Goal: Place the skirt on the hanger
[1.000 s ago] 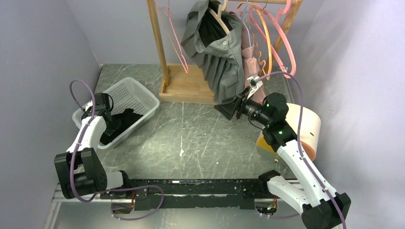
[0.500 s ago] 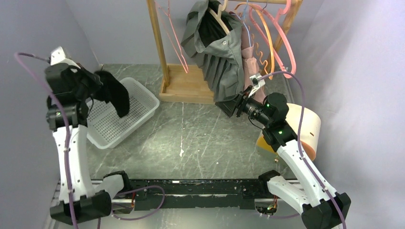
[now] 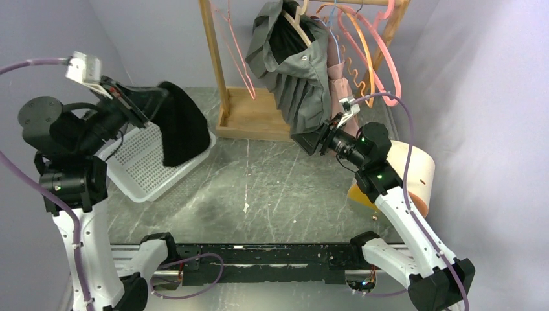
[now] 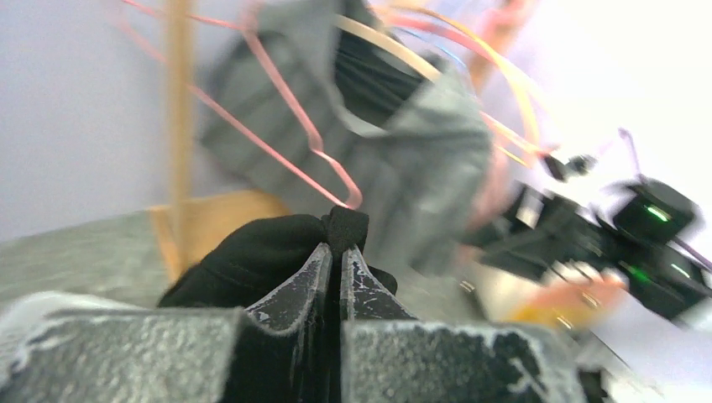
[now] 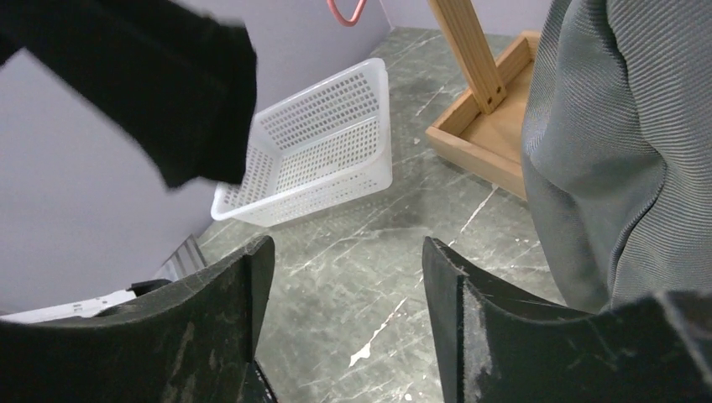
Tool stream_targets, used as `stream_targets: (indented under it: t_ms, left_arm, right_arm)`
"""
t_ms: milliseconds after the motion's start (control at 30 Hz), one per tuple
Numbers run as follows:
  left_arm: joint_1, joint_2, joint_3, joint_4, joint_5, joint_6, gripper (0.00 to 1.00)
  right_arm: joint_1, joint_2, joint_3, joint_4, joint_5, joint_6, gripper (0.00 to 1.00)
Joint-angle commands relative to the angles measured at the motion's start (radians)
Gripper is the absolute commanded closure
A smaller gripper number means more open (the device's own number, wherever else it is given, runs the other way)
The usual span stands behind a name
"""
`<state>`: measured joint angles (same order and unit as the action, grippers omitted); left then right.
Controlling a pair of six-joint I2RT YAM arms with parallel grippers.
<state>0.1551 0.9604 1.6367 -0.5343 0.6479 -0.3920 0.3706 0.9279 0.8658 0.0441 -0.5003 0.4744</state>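
From above, the left gripper [image 3: 150,98] is pinching the black skirt [image 3: 181,126], which is hanging over the white basket [image 3: 139,163] at nine o'clock, with the wooden rack [image 3: 214,55] and grey garment [image 3: 298,68] standing at twelve. In the left wrist view, the closed fingers are clamping a skirt fold, with a pink hanger [image 4: 317,151] crossing beyond at twelve. In the right wrist view, the right gripper [image 5: 344,252] is gaping empty beside the grey garment at three o'clock.

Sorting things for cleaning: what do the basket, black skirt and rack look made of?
The basket is likely plastic: white, slightly glossy, moulded with rows of holes. The black skirt is soft matte cloth, hanging limp from the left claw. The rack seems to be wood: pale tan, square posts, flat base.
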Motion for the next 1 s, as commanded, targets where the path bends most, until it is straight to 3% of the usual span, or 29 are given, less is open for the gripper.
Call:
stream_targets:
  t_ms: [0, 133, 200, 333, 433, 633, 967]
  left_arm:
    - [-0.066, -0.022, -0.156, 0.15, 0.388, -0.116, 0.93]
    - [-0.132, -0.051, -0.435, 0.402, 0.543, -0.307, 0.93]
    - [-0.181, -0.047, -0.489, 0.325, 0.486, -0.239, 0.93]
    - [-0.271, 0.025, -0.481, -0.009, 0.165, 0.009, 0.93]
    - [-0.275, 0.062, -0.536, -0.081, 0.084, 0.109, 0.93]
    - [-0.275, 0.077, -0.669, -0.019, 0.109, 0.128, 0.93]
    - [-0.275, 0.049, -0.645, -0.059, 0.219, 0.215, 0.93]
  right_arm:
    - [-0.001, -0.026, -0.002, 0.008, 0.023, -0.011, 0.3]
    - [0.004, -0.024, -0.038, 0.011, 0.007, -0.031, 0.26]
    - [0.027, -0.012, -0.065, 0.013, 0.033, -0.03, 0.26]
    - [0.161, 0.042, -0.129, 0.009, 0.195, -0.038, 0.26]
    - [0.282, 0.096, -0.175, 0.027, 0.344, -0.039, 0.25]
    - [0.38, 0.283, -0.251, 0.161, 0.393, 0.095, 0.25]
    - [0.415, 0.557, -0.212, 0.434, 0.29, 0.262, 0.27]
